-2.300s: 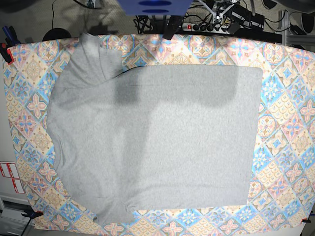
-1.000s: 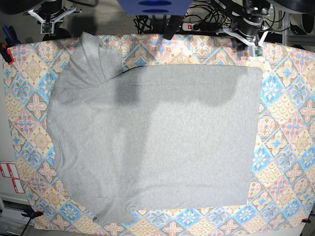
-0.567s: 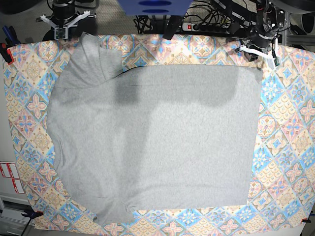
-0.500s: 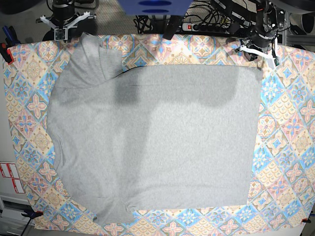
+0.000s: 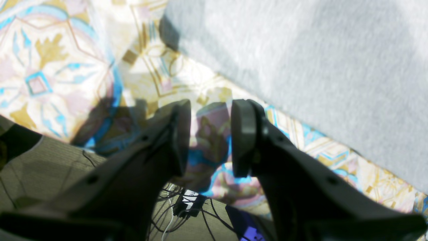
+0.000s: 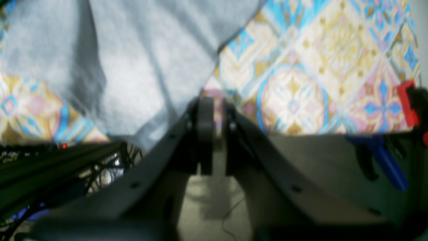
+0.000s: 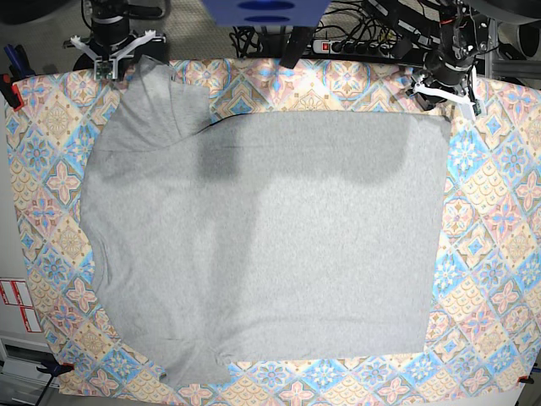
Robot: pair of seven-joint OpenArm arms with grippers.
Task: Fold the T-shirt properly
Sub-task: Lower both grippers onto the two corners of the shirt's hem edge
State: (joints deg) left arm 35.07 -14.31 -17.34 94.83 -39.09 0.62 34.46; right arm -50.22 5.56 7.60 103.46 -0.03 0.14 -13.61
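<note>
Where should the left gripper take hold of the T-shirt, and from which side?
Probably the T-shirt's hem corner nearest the left gripper, coming in from the table's far edge. That corner lies flat, one bare edge facing the open gripper across the tablecloth, so a low sideways pinch should catch it.

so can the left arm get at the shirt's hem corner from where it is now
Probably yes. The left gripper hangs over bare tablecloth with its jaws apart and nothing between them, and the T-shirt corner lies just ahead with nothing in between. It is not touching the cloth yet.
</note>
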